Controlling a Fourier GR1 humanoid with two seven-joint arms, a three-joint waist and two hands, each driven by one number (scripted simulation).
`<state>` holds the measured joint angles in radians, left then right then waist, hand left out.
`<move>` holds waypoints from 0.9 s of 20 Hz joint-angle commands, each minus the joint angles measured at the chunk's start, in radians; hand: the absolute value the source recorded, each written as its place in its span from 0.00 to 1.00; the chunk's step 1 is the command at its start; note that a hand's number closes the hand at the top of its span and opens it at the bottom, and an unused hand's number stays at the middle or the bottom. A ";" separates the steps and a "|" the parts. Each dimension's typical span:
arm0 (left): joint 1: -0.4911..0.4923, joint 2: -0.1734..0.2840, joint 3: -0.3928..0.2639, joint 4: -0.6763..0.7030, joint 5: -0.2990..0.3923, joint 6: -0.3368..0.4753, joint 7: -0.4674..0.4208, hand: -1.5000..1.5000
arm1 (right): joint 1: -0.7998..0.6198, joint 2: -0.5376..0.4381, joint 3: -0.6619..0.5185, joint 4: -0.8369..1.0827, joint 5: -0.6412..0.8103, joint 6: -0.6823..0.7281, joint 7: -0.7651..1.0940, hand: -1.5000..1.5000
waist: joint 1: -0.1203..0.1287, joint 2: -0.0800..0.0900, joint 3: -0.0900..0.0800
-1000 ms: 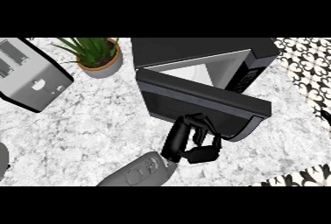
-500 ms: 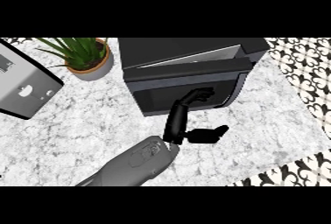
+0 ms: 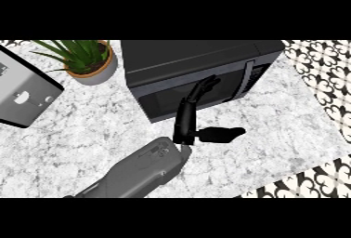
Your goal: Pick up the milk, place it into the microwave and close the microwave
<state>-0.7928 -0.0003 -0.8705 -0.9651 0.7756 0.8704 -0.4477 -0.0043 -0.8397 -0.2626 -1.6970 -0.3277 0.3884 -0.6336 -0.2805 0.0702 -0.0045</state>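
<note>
Marble-patterned counter [image 3: 82, 135] fills most of what I see from the head camera, with patterned tile floor [image 3: 322, 69] off its far right edge. On the counter sits the microwave [image 3: 198, 69], and from this angle its door looks closed, or nearly so; I can't pick out a gap along the edge. I see only one hand [image 3: 192, 109], rising from the grey forearm [image 3: 137, 169] at the bottom. Since the forearm enters left of centre I take it for the left hand, though I wouldn't swear to it. Its fingers are stretched out straight with the tips laid against the dark door glass, thumb out to the side, and it has hold of nothing.

I can't see the milk anywhere on the counter; my guess is it is already inside, behind the door. If so, handling it is no longer the issue. A milk carton would be light, a little top-heavy, with thin walls that give under a squeeze, best taken around the middle of the body.

Around the microwave, a potted plant [image 3: 86, 60] stands just beside its left corner, and a toaster [image 3: 24, 93] lies farther left, well apart from the hand. Neither blocks the door. The other hand is out of view.
</note>
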 commanded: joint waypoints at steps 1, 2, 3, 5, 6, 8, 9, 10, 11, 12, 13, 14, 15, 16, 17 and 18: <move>-0.065 0.000 0.055 0.053 0.047 0.028 -0.016 0.00 | -0.033 -0.025 -0.010 0.006 0.028 -0.011 -0.002 1.00 | 0.004 0.011 0.000; -0.059 0.000 0.050 0.057 0.051 0.020 -0.028 0.00 | -0.033 -0.011 -0.006 0.014 0.025 -0.014 -0.008 1.00 | 0.000 0.018 0.001; -0.060 0.000 0.055 0.054 0.066 0.018 -0.031 0.00 | -0.042 -0.019 -0.001 0.016 0.037 -0.016 -0.003 1.00 | 0.011 0.020 0.000; -0.069 0.000 0.044 0.051 0.077 0.024 -0.039 0.00 | -0.056 -0.021 0.003 0.015 0.036 -0.014 -0.005 1.00 | 0.005 0.021 0.001; -0.070 0.000 0.043 0.060 0.081 0.023 -0.044 0.00 | -0.058 -0.022 -0.013 0.031 0.029 -0.015 -0.011 1.00 | -0.006 0.021 0.003; -0.073 0.000 0.040 0.061 0.092 0.020 -0.058 0.00 | -0.074 -0.020 0.002 0.027 0.044 -0.027 -0.002 1.00 | 0.005 0.026 0.001; -0.076 0.000 0.047 0.067 0.096 0.016 -0.071 0.00 | -0.078 -0.023 -0.006 0.037 0.044 -0.027 -0.006 1.00 | 0.007 0.027 0.002; -0.079 0.000 0.046 0.071 0.107 0.015 -0.065 0.00 | -0.078 -0.020 -0.002 0.039 0.043 -0.024 -0.008 1.00 | 0.002 0.026 0.003; -0.090 0.000 0.054 0.076 0.106 0.025 -0.077 0.00 | -0.078 -0.021 -0.004 0.045 0.040 -0.022 -0.007 1.00 | 0.000 0.023 0.003; -0.084 0.000 0.045 0.078 0.114 0.019 -0.079 0.00 | -0.087 -0.033 -0.005 0.037 0.045 -0.022 0.001 1.00 | -0.003 0.022 0.001; -0.091 0.000 0.047 0.078 0.119 0.014 -0.082 0.00 | -0.099 -0.029 -0.007 0.052 0.043 -0.025 -0.005 1.00 | 0.006 0.028 0.002; -0.088 0.000 0.041 0.076 0.127 0.010 -0.090 0.00 | -0.096 -0.027 0.001 0.057 0.052 -0.025 -0.007 1.00 | 0.005 0.029 0.003; -0.085 0.000 0.038 0.074 0.133 0.020 -0.100 0.00 | -0.102 -0.025 0.002 0.059 0.049 -0.026 -0.006 1.00 | 0.003 0.027 0.003; -0.087 0.000 0.043 0.086 0.137 0.015 -0.101 0.00 | -0.108 -0.032 -0.007 0.066 0.041 -0.020 -0.006 1.00 | -0.003 0.031 0.003; -0.074 0.000 0.021 0.057 0.128 0.002 -0.108 0.00 | -0.089 0.102 0.065 0.094 -0.136 0.053 0.006 1.00 | 0.027 0.044 0.012; -0.079 0.000 0.025 0.072 0.132 0.005 -0.116 0.00 | -0.085 0.093 0.072 0.105 -0.138 0.068 0.017 0.00 | 0.029 0.043 0.009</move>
<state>-0.8260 -0.0006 -0.8953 -0.9535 0.8858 0.8632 -0.5544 -0.0931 -0.8182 -0.2383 -1.6274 -0.3547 0.3988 -0.6325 -0.2667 0.0968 0.0020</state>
